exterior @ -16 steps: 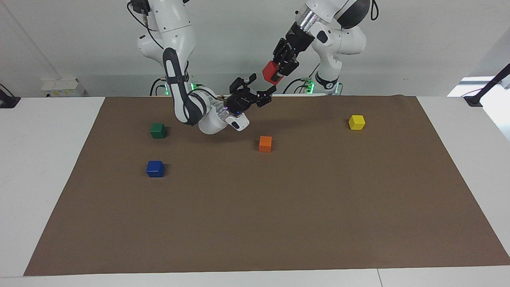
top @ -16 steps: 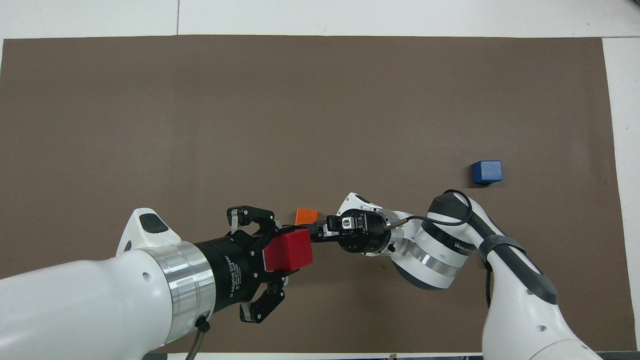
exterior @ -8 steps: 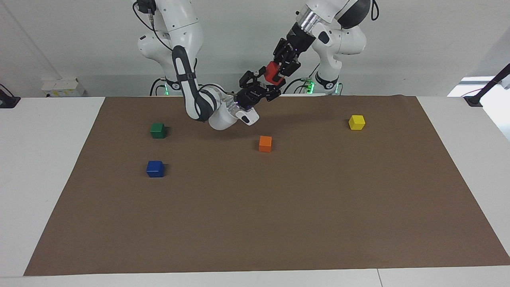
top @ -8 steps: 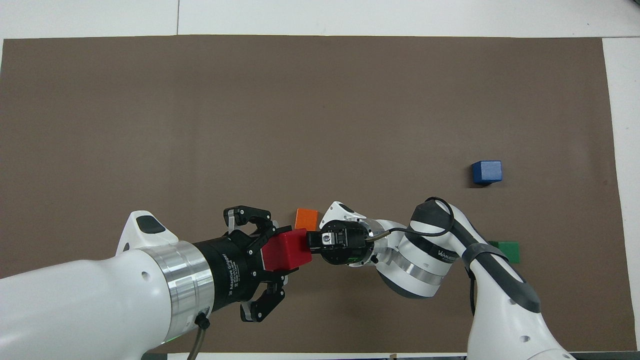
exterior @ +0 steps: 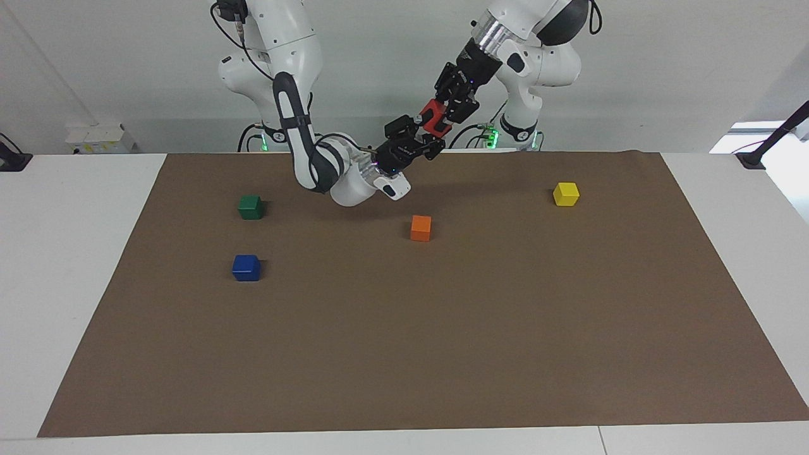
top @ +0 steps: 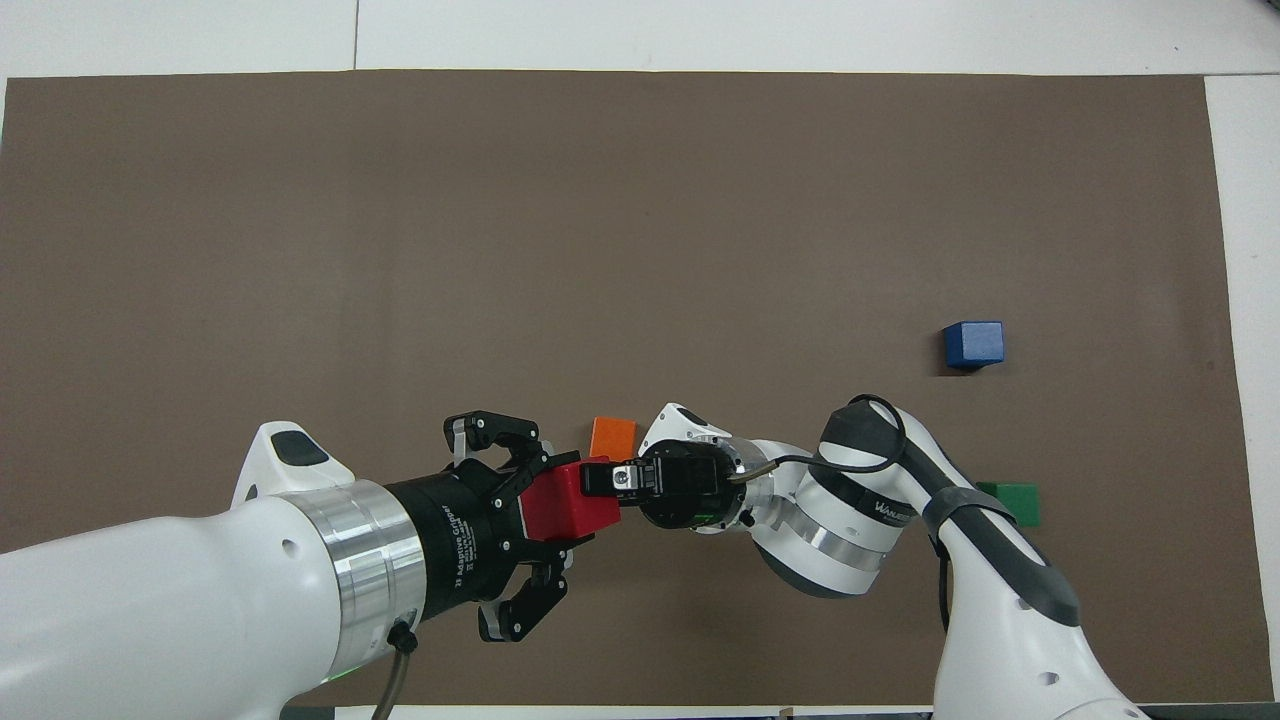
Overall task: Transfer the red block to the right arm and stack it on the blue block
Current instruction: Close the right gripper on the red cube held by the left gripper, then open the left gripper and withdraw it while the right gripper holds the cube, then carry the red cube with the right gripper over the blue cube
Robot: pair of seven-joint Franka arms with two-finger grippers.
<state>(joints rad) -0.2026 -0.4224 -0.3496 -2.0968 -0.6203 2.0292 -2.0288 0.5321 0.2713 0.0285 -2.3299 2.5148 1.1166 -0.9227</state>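
The red block [exterior: 431,117] is held up in the air by my left gripper [exterior: 438,121], which is shut on it over the mat's edge nearest the robots. It also shows in the overhead view [top: 553,503], in the left gripper [top: 560,510]. My right gripper [exterior: 417,136] has closed on the block, with its fingers standing on either side of it. In the overhead view one finger of the right gripper [top: 603,481] overlaps the block. The blue block [exterior: 246,267] [top: 973,343] sits on the mat toward the right arm's end.
A green block [exterior: 250,206] [top: 1015,500] sits nearer to the robots than the blue one. An orange block [exterior: 421,227] [top: 613,436] lies mid-table below the grippers. A yellow block [exterior: 565,193] sits toward the left arm's end. A brown mat [exterior: 442,354] covers the table.
My right gripper has risen and moved in onto the red block, its fingers now around it. The left gripper has lowered the block slightly toward it and still holds it.
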